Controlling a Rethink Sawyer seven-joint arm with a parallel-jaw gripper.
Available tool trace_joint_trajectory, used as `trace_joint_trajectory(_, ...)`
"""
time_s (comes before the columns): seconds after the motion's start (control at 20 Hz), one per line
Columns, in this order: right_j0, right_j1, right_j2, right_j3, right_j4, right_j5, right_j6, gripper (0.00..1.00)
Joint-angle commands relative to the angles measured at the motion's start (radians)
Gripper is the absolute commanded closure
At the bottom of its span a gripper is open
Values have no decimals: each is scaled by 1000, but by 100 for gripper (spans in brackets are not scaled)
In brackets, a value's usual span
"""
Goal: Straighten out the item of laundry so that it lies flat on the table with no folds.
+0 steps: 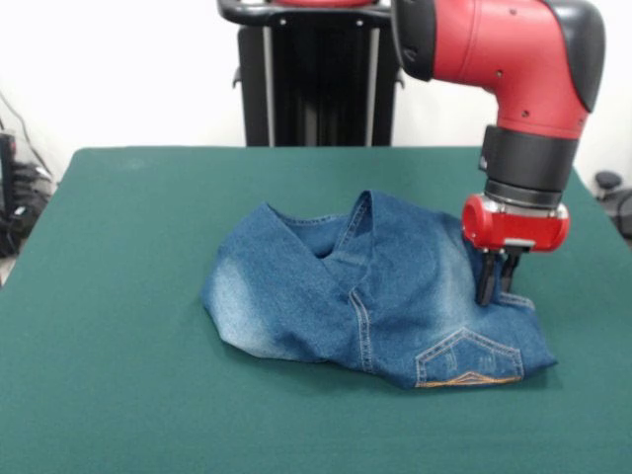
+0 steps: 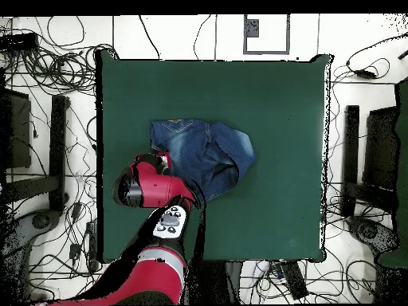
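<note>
The blue denim jeans [image 1: 375, 286] lie crumpled in a folded heap on the dark green table [image 1: 128, 296], right of its middle in the front view. An orange-stitched back pocket [image 1: 466, 360] faces up at the heap's near right corner. My gripper [image 1: 497, 286] points down at a slant at the heap's right edge. Its fingers are close together and pinch the denim just above the pocket. In the overhead view the jeans [image 2: 207, 151] lie left of the table's [image 2: 279, 96] middle. There the red arm [image 2: 155, 187] covers the gripper.
The robot's black pedestal [image 1: 316, 79] stands behind the table's far edge. Bare green cloth surrounds the jeans on all sides, widest at the front view's left. Cables and stands [image 2: 48, 159] crowd the floor around the table.
</note>
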Motion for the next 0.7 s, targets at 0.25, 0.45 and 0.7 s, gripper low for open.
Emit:
trace_joint_trajectory(0.25,2,69,80,36,44,43,232,100)
trace_joint_trajectory(0.45,2,67,80,35,45,50,231,100)
trace_joint_trajectory(0.7,1,67,81,35,45,53,230,100)
